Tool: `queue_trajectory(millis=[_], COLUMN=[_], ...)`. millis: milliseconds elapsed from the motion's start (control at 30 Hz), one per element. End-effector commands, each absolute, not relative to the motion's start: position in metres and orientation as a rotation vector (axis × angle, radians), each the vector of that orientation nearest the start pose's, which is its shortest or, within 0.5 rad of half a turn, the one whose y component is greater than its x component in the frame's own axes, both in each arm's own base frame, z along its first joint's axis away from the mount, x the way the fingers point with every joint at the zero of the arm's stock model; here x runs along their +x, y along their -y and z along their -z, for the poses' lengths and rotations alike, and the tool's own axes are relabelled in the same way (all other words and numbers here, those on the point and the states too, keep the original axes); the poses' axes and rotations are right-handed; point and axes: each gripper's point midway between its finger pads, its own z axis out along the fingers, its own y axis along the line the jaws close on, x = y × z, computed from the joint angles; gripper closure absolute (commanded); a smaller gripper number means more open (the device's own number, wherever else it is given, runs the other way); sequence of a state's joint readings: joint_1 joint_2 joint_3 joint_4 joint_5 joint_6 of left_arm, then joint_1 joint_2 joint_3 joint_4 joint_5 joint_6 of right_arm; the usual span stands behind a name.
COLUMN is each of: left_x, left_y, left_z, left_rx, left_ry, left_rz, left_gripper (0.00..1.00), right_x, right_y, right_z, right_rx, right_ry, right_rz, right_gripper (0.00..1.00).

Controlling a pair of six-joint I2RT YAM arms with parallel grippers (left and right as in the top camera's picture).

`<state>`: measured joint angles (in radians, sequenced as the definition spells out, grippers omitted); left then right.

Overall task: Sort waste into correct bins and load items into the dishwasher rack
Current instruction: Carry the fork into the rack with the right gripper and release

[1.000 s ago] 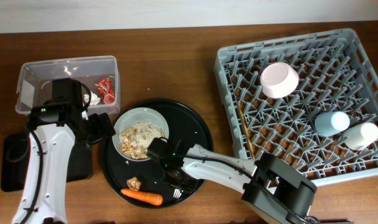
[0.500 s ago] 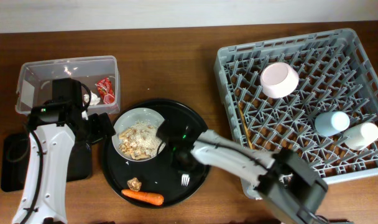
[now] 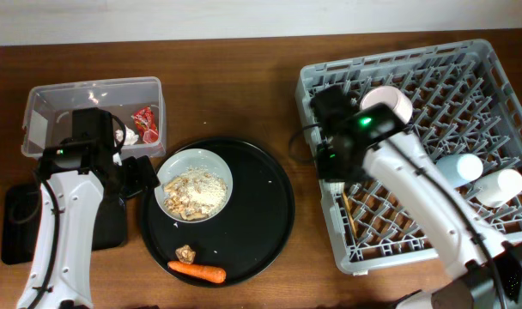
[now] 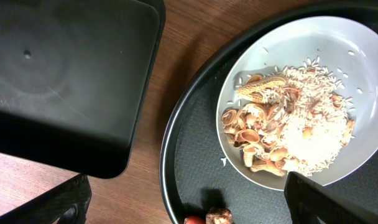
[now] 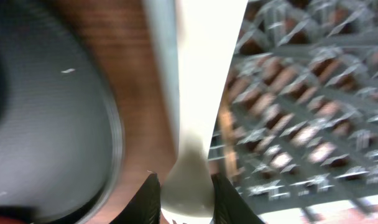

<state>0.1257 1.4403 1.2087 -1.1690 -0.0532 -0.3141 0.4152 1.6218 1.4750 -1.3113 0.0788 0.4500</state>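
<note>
- The right pincer (image 5: 188, 198) is nearly closed and clamps the white fork (image 5: 201, 93). The jaws press on a narrow part, and the rest projects beyond the fingertips.
- The fork hangs in the air over the left rim of the rack (image 3: 398, 54). The round black tray (image 5: 46, 124) and a strip of worktop (image 5: 142, 106) lie on one side, the lattice on the other.
- The fork is probably light, thin and smooth. It is stiff enough to carry but liable to flex or pivot between the jaws. A grip across the flat of the handle suits it best. Blur hides which end is clamped.
- The left pincer (image 4: 189, 202) is spread wide and holds nothing. It hovers over the tray edge, beside the bowl (image 4: 363, 37).
- The bowl holds rice (image 4: 307, 134) and scraps. It looks rigid and slippery, so grip the rim and keep it level.
- No writing is legible. The print on the red wrapper (image 3: 145, 122) in the clear tub (image 3: 89, 88) is too small to read.
</note>
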Motion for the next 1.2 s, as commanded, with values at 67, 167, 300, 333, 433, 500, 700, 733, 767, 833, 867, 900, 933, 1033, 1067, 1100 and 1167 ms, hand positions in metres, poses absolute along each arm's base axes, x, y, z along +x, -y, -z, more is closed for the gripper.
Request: queue_trajectory(millis=[67, 167, 300, 333, 433, 500, 700, 733, 767, 833, 867, 900, 933, 1033, 1067, 1100, 1167], left_x=[0.276, 0.276, 0.274, 0.274, 0.274, 0.274, 0.274, 0.274, 0.274, 0.274, 0.274, 0.274, 0.274, 0.274, 0.274, 0.274, 0.274], left_y=[-0.044, -0.044, -0.044, -0.044, -0.044, -0.044, -0.044, -0.044, -0.044, -0.044, -0.044, -0.044, -0.044, -0.044, -0.044, -0.044, -0.044], left_z=[-0.136, -0.136, -0.136, -0.136, -0.136, -0.136, -0.136, -0.136, -0.136, -0.136, -0.136, -0.136, -0.136, -0.136, -0.136, -0.136, -0.136], left_rx=[-0.673, -0.673, -0.674, -0.674, -0.674, -0.674, -0.674, -0.674, -0.675, -0.675, -0.674, -0.674, -0.675, -0.674, -0.674, -0.675, -0.675], left_ry=[-2.892, -2.892, -2.9, -2.901, -2.9, -2.899, -2.9, -2.9, -2.9, -2.9, -2.9, -2.9, -2.9, -2.899, -2.9, -2.899, -2.9], left_rz=[-0.048, -0.048, -0.049, -0.05, -0.049, -0.049, -0.049, -0.049, -0.049, -0.049, -0.049, -0.049, -0.049, -0.049, -0.049, -0.049, -0.049], left_gripper=[0.01, 0.01, 0.01, 0.01, 0.01, 0.01, 0.01, 0.01, 0.01, 0.01, 0.01, 0.01, 0.01, 0.01, 0.01, 0.01, 0.01], right_x=[0.297, 0.293, 0.288, 0.286, 0.283, 0.283, 0.281, 0.281, 0.281, 0.281, 0.281, 0.281, 0.281, 0.281, 0.281, 0.281, 0.281], right_y=[-0.069, -0.068, -0.066, -0.065, -0.071, -0.073, -0.078, -0.078, -0.079, -0.079, -0.079, -0.079, -0.079, -0.079, -0.079, -0.079, -0.079], right_z=[-0.152, -0.142, -0.123, -0.119, -0.112, -0.112, -0.112, -0.112, -0.112, -0.112, -0.112, -0.112, -0.112, -0.112, -0.112, -0.112, -0.112], right_rx=[-0.162, -0.226, -0.23, -0.231, -0.233, -0.239, -0.254, -0.254, -0.254, -0.254, -0.254, -0.254, -0.254, -0.254, -0.253, -0.253, -0.253], right_ry=[-3.024, -3.045, -3.081, -3.088, -3.102, -3.103, -3.109, -3.109, -3.11, -3.11, -3.11, -3.11, -3.11, -3.11, -3.11, -3.11, -3.11], right_rz=[0.115, 0.11, 0.127, 0.129, 0.079, 0.063, 0.022, 0.02, 0.017, 0.014, 0.012, 0.012, 0.012, 0.012, 0.012, 0.012, 0.012], right_gripper=[0.78, 0.78, 0.78, 0.78, 0.78, 0.78, 0.77, 0.67, 0.59, 0.55, 0.51, 0.48, 0.48, 0.47, 0.47, 0.47, 0.46])
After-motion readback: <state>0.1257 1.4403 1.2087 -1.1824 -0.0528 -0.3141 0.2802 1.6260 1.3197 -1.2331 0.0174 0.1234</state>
